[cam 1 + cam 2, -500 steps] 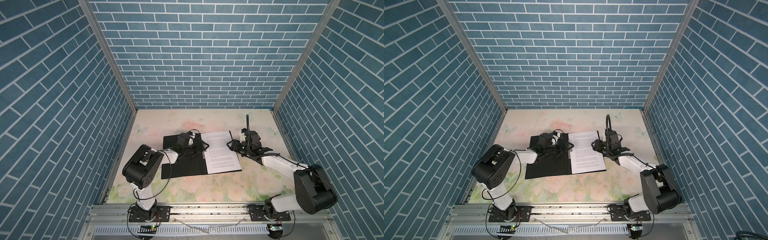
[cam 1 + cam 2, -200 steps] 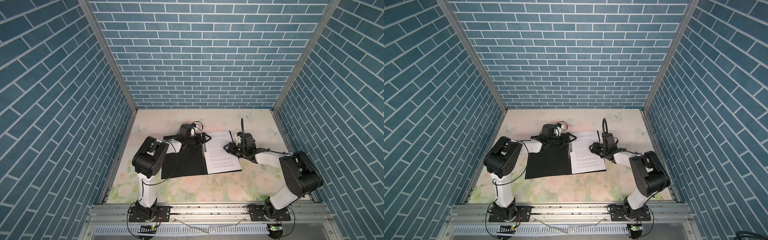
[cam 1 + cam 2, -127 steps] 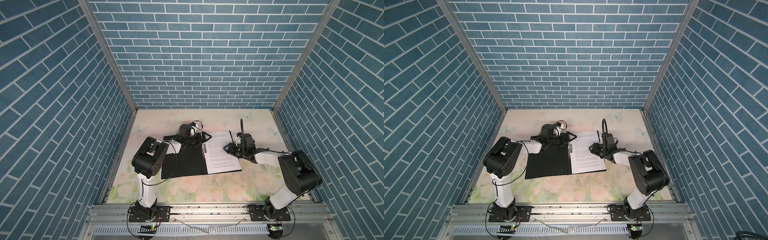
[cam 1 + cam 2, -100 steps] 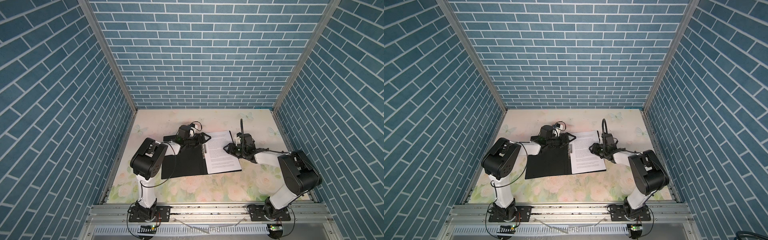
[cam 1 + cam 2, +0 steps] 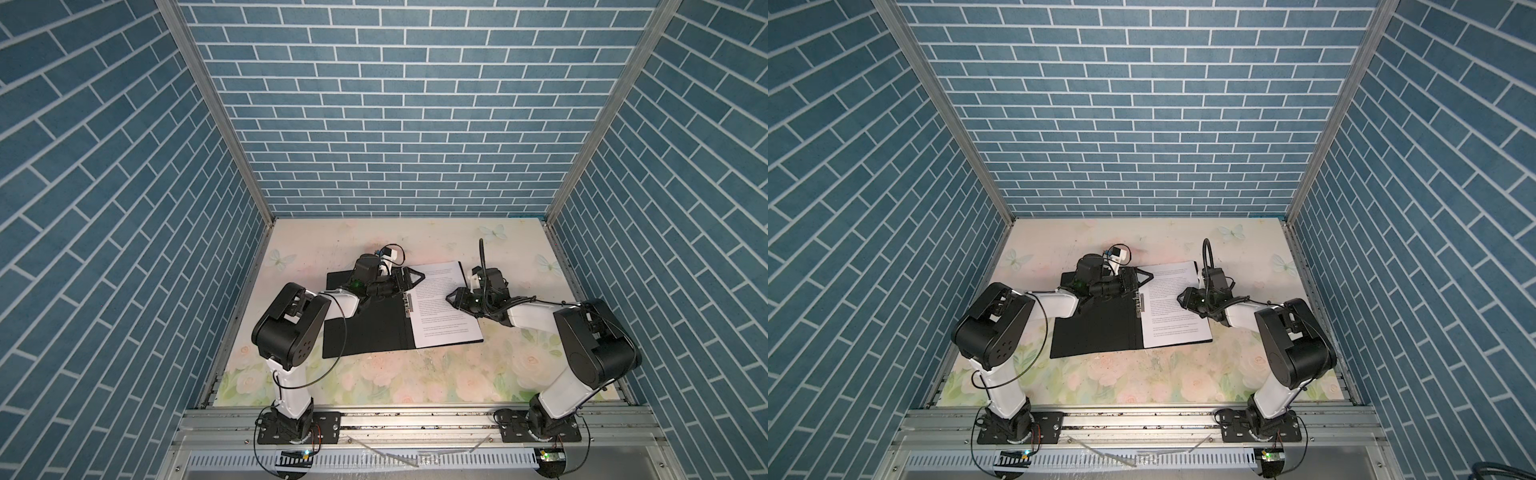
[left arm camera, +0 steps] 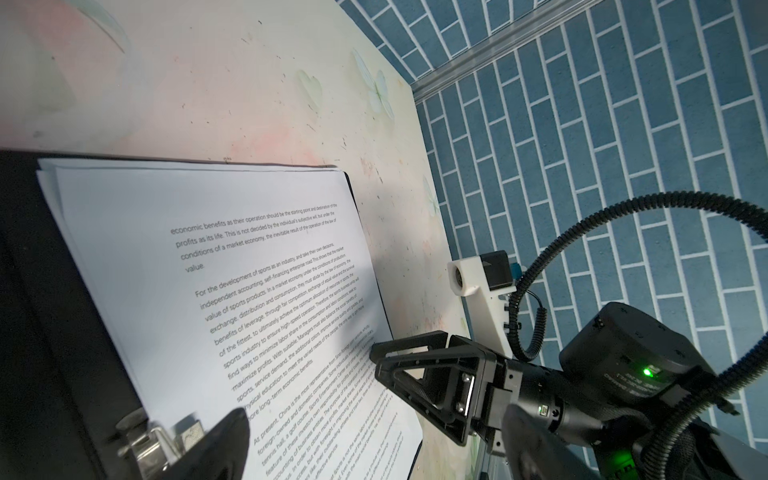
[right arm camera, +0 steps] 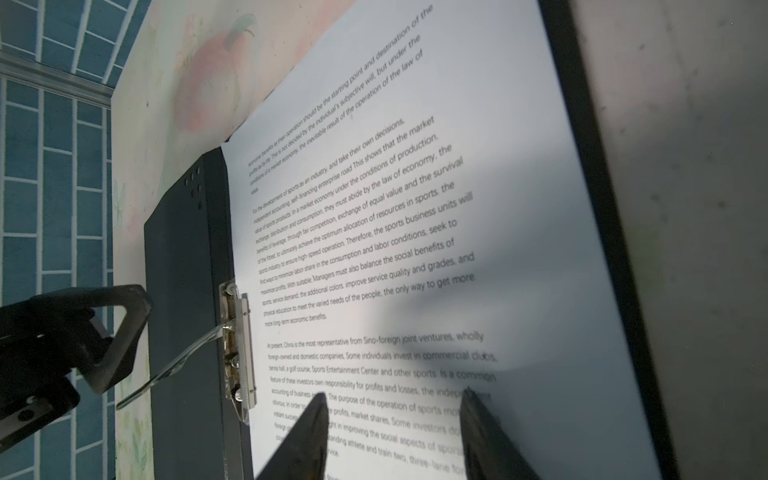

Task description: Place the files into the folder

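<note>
Several sheets, the files [image 5: 444, 309], lie stacked on the right half of the open folder [image 5: 365, 332]. Left gripper [image 5: 410, 277] gapes empty beside the raised clip [image 7: 237, 345]. Right gripper [image 5: 453, 297] has jaws apart, empty, tips at the paper. Risk: the lever slips and the sheets skew unclamped.

The folder [image 5: 365, 328] lies open on the table [image 5: 374, 382], files [image 5: 446, 316] on its right half. The left gripper [image 5: 415, 276] is at the spine's far end, the right gripper [image 5: 453, 297] over the files' right edge.

Left claw [image 5: 409, 277] spread wide, raised; right claw [image 5: 456, 298] half-spread, low, facing it.
</note>
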